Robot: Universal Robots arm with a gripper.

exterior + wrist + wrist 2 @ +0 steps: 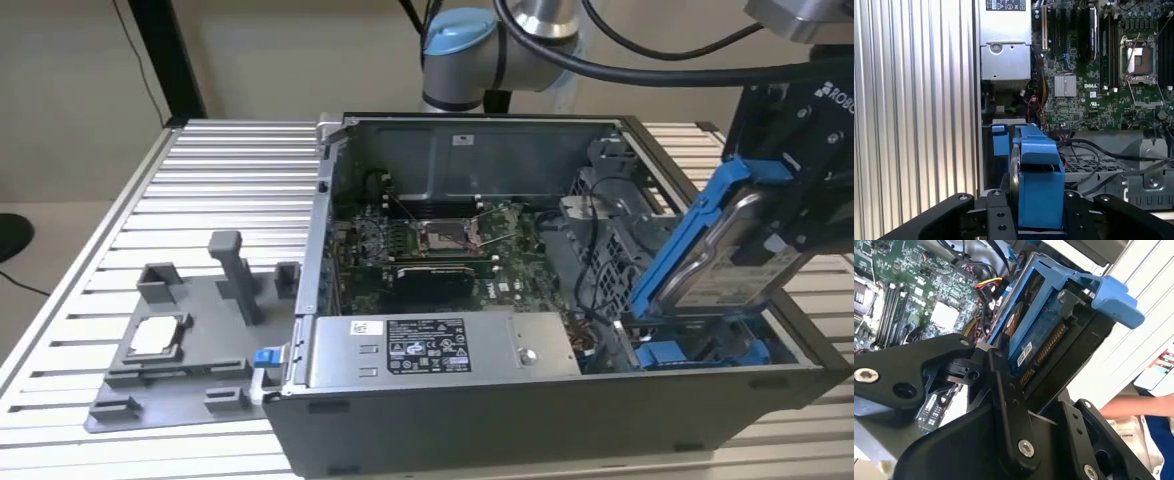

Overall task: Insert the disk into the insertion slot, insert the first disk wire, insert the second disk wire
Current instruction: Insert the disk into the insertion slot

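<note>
The first step is in hand. The claw is clamped on the disk, its black fingers pressing the blue frame from both sides. The disk hangs tilted beneath the claw, with its lower end down at the mouth of the slot among the blue fittings. I cannot tell whether it has begun to enter. In the second wrist view the disk's connector edge is bare, so neither wire is in.

As I judge it, seating the disk calls for taking out the tilt so that the frame lines up with the slot's rails, then a straight push downward.

Room is tight. The case wall runs close on the claw's outer side. Loose cables and the grey power box lie on its inner side, with the circuit board beyond them. Above the claw the space is open. A person's arm rests outside the case, well apart.
</note>
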